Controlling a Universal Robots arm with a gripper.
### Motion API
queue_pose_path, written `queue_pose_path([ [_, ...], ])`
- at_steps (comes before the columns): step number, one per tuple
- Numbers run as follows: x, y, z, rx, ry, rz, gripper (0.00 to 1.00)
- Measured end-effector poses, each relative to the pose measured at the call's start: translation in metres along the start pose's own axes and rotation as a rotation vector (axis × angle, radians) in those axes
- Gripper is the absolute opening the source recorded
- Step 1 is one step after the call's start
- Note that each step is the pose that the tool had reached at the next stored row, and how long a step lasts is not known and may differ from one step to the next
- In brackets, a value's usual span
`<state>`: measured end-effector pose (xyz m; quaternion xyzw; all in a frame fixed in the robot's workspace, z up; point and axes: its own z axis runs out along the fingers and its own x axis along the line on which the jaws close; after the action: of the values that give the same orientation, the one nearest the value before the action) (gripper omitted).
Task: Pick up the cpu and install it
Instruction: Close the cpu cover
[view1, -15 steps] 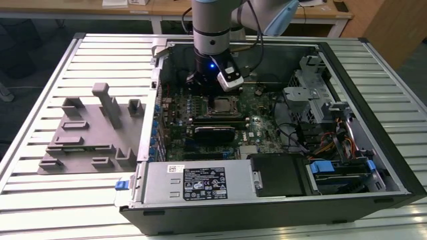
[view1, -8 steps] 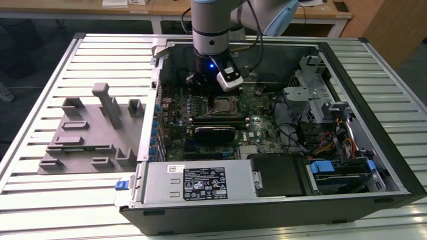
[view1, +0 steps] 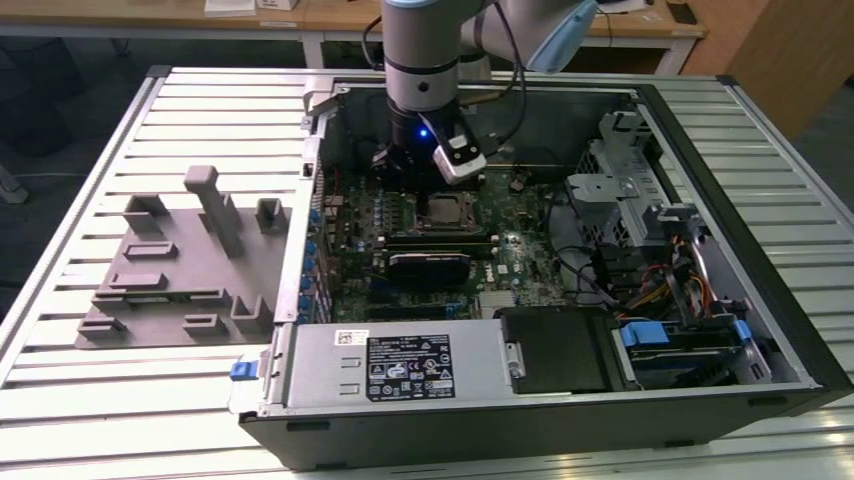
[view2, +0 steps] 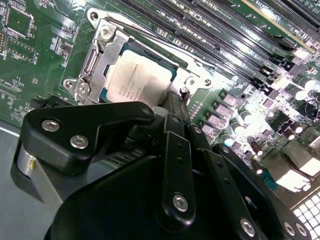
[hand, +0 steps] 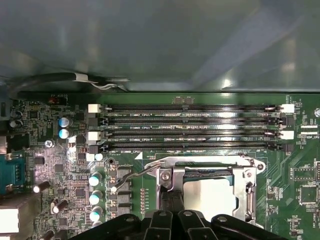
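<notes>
Jaws together (empty) beside cpu (view2: 137, 80)

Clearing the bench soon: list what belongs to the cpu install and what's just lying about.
Job: silver-white square cpu, silver metal socket frame, black gripper.
Lying about: grey plastic fixture blocks, silver power-supply box.

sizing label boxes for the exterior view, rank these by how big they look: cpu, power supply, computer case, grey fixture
Largest to smallest in the exterior view:
1. computer case
2. grey fixture
3. power supply, though it sits nearer the camera
4. cpu, by far the smallest
</notes>
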<state>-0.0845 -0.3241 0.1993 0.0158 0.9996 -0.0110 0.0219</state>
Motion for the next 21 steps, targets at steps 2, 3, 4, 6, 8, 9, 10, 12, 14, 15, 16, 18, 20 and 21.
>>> queue_pose_path([
  [2,0.0,-0.0001,0.0002,0.0003,0.0002,0.0,0.11],
  [3,0.0,0.0,0.0003,0.0002,0.0002,0.0,0.11],
  [4,0.0,0.0,0.0005,0.0001,0.0001,0.0,0.11],
  [6,-0.0005,0.0,0.0006,0.0,0.0001,0.0,0.11],
  [8,-0.0014,0.0,0.0006,0.0,0.0,0.0,0.11],
  [9,-0.002,0.0001,0.0006,0.0001,0.0,0.0,0.11],
  [10,-0.0024,0.0001,0.0007,0.0,0.0,0.0,0.11],
  [12,-0.0032,0.0001,0.0007,0.0,0.0001,0.0,0.11],
  [14,-0.0041,0.0001,0.0007,0.0001,0.0001,0.0,0.11],
  [15,-0.0047,0.0002,0.0008,-0.0001,0.0,0.0,0.11],
  [16,-0.0053,0.0002,0.0008,-0.0002,-0.0002,0.0,0.11],
  [18,-0.0058,0.0002,0.0008,0.0,0.0,0.0,0.11],
  [20,-0.0059,0.0002,0.0007,0.0001,0.0001,0.0,0.11],
  [21,-0.0059,0.0002,0.0004,0.0002,0.0,0.0,0.11],
])
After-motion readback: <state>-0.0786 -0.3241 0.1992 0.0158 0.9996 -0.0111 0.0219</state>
